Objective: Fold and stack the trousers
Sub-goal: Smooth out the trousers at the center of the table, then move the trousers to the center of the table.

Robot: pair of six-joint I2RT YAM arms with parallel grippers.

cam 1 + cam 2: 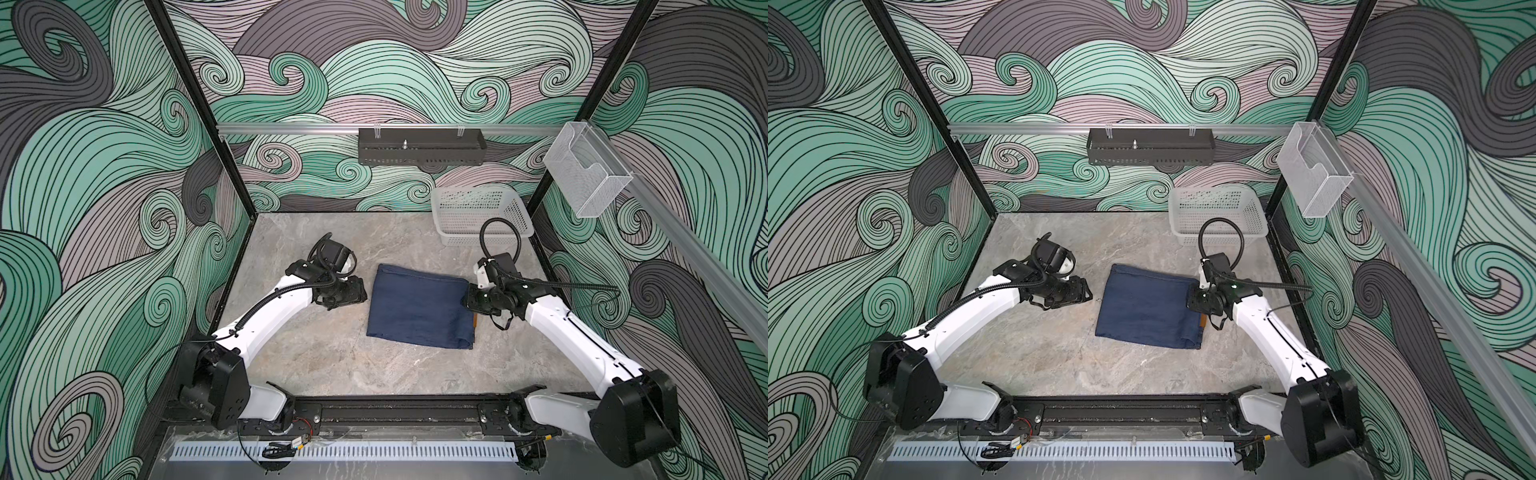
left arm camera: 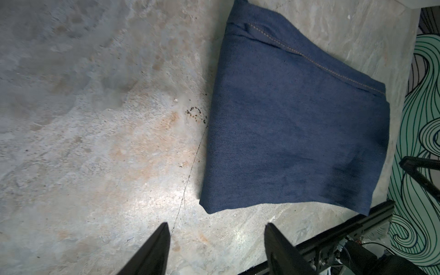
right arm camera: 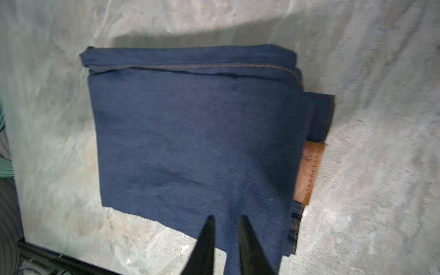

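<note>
Right end effector (image 3: 226, 217) is pointing down at the right edge of the trousers (image 3: 190, 142). Its fingers (image 3: 207, 238) are standing nearly together, with denim showing in the narrow gap; whether they are pinching the cloth cannot be told. Trousers are lying folded into a flat rectangle on the surface (image 1: 332, 365), with a tag (image 3: 309, 171) protruding from under their right edge. Left end effector (image 2: 215, 226) is standing spread over bare surface just left of the trousers, apart from them. Basket (image 1: 457, 208) is sitting beyond the trousers, far right.
</note>
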